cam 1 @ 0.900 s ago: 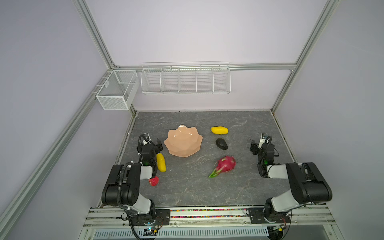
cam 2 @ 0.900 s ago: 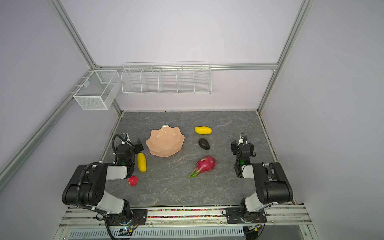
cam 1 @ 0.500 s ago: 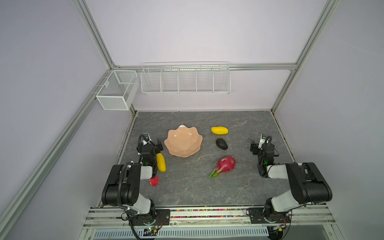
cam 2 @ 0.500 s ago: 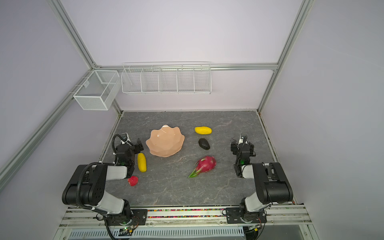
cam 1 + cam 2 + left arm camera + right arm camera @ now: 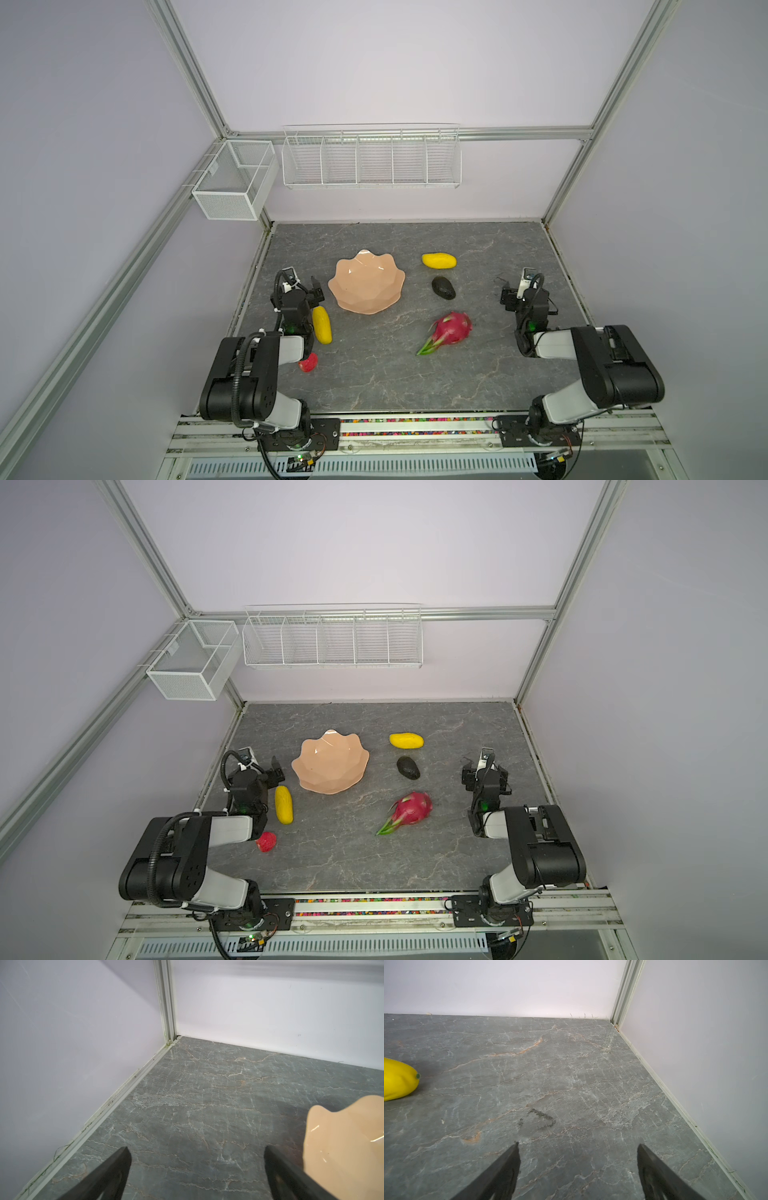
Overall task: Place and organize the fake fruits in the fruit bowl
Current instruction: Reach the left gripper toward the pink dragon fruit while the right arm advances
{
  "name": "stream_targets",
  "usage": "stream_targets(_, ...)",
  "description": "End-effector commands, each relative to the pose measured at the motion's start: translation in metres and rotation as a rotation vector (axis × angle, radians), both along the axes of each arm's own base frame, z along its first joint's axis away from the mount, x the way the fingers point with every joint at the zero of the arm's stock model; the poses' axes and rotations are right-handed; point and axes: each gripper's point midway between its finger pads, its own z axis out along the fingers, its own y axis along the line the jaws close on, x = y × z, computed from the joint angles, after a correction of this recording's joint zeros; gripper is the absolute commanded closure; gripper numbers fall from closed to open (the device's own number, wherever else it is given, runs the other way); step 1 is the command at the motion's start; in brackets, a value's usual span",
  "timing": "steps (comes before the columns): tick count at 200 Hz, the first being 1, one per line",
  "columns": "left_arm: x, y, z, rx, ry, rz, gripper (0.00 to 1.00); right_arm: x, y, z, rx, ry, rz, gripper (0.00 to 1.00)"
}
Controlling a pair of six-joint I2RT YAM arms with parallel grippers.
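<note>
Both hands released and empty, left hand (image 5: 305, 286) and right hand (image 5: 513, 286) near the surface's side edges, glossy peach scalloped bowl (image 5: 366, 282) mid-surface still empty, five plastic fruits scattered around it; risk: smooth magenta dragon fruit (image 5: 451, 329) slipping from a pinch.

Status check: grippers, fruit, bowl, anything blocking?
Left gripper and right gripper open, empty. Bowl empty. All five fruits on the table, yellow one beside left arm. Nothing blocking.
</note>
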Motion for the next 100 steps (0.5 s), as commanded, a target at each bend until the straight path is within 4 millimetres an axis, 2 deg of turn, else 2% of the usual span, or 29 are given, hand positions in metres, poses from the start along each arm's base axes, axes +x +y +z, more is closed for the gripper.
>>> stream_targets(1,-0.002,0.002,0.005,-0.005,-0.013,0.011,0.01,-0.001,-0.002,0.009,0.001,-0.045,-0.013,0.11)
stream_targets(26,-0.005,-0.003,0.011,0.014,-0.047,-0.009,0.01,-0.008,-0.001,0.013,0.003,-0.086,-0.008,0.11)
stream_targets(43,-0.015,-0.021,0.039,0.075,-0.069,-0.041,0.01,-0.015,0.009,0.023,-0.021,-0.140,0.047,0.12)
stream_targets(57,-0.022,-0.038,0.067,0.050,-0.057,-0.100,0.00,-0.019,0.015,0.041,-0.086,-0.135,0.025,0.12)
stream_targets(69,-0.030,-0.058,0.088,-0.014,-0.035,-0.165,0.02,-0.021,0.027,0.057,-0.099,-0.085,0.080,0.12)
stream_targets(80,-0.040,-0.079,0.102,-0.035,-0.024,-0.217,0.03,-0.024,0.034,0.067,-0.039,-0.016,0.106,0.12)
stream_targets(84,-0.045,-0.090,0.104,-0.030,-0.015,-0.258,0.02,-0.025,0.040,0.075,0.008,-0.007,0.124,0.12)
stream_targets(100,-0.064,-0.141,0.102,0.026,0.049,-0.446,0.01,-0.038,0.061,0.081,0.152,0.059,0.205,0.12)
